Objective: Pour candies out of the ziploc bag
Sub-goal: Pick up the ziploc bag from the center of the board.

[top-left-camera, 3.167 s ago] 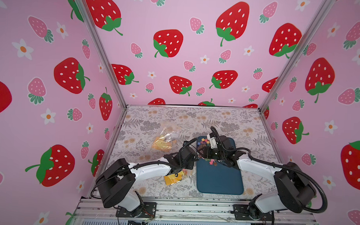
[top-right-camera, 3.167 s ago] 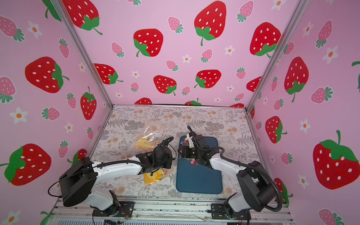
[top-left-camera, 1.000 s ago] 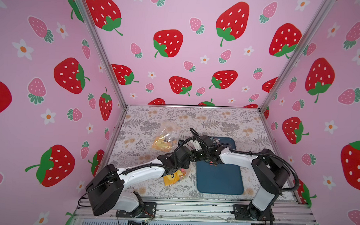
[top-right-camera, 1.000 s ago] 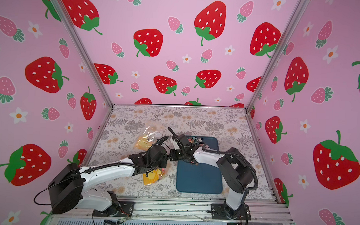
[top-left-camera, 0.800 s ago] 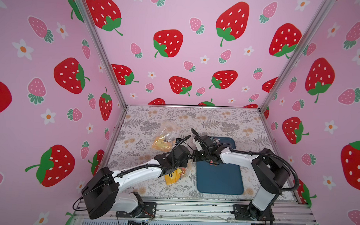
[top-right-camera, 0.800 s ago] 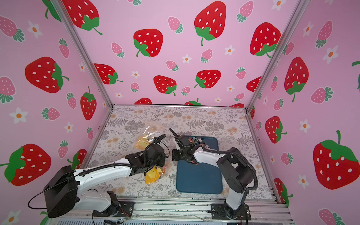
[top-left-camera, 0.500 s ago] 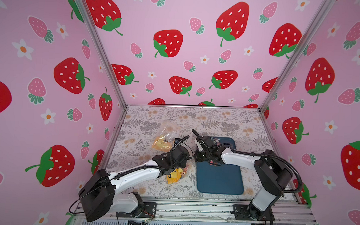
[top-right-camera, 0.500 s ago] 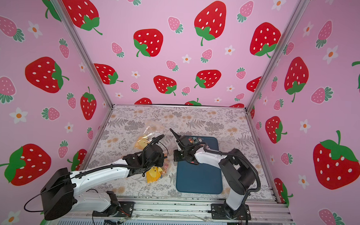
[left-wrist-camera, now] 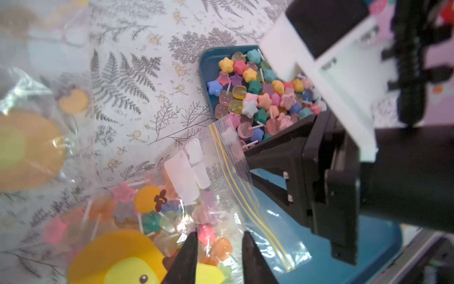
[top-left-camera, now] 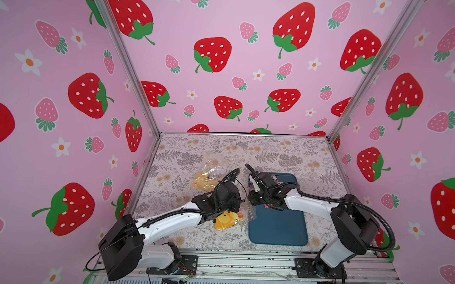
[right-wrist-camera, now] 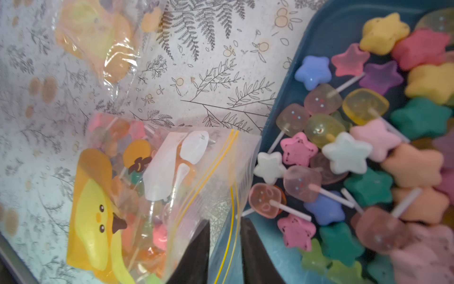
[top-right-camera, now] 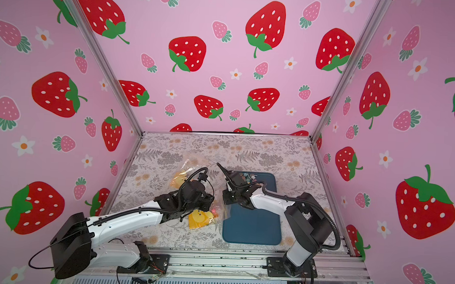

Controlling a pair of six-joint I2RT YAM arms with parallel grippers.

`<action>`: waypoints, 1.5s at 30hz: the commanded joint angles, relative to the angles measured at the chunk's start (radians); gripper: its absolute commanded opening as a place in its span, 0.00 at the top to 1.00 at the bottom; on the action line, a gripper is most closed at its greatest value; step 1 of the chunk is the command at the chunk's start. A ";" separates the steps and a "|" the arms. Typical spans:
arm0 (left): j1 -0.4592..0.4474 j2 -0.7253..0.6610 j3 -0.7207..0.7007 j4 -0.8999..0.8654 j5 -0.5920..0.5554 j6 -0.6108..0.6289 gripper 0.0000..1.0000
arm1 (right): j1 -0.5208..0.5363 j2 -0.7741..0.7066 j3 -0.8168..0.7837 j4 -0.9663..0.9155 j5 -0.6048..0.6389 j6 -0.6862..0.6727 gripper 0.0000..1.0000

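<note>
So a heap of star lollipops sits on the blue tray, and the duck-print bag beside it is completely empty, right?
Not quite. The duck-print bag is not empty: the left wrist view shows many lollipops inside it. The rest holds: a heap of star lollipops sits on the blue tray beside it.

Your left gripper (top-right-camera: 211,199) and right gripper (top-right-camera: 225,197) faced each other low over the floral table (top-right-camera: 168,156), just apart, with the duck-print bag (top-right-camera: 199,219) lying beneath them, its edge over the left side of the blue tray (top-right-camera: 252,228). Candies (top-right-camera: 246,177) lay heaped at the tray's far end, behind your right arm (top-right-camera: 268,201). A second clear bag (top-right-camera: 182,175) sat farther back, by your left arm's cable (top-right-camera: 194,173). Strawberry-print walls (top-right-camera: 223,69) closed in the cell.
</note>
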 commanded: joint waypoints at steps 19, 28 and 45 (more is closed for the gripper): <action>0.011 -0.522 -0.156 -0.280 -0.167 -0.057 0.11 | -0.005 -0.335 -0.273 0.114 -0.290 -0.427 0.44; 0.011 -0.396 -0.174 -0.179 -0.113 -0.058 0.11 | -0.008 -0.229 -0.279 0.248 -0.304 -0.362 0.42; 0.011 -0.374 -0.184 -0.155 -0.105 -0.050 0.11 | -0.108 -0.257 -0.298 0.294 -0.326 -0.270 0.39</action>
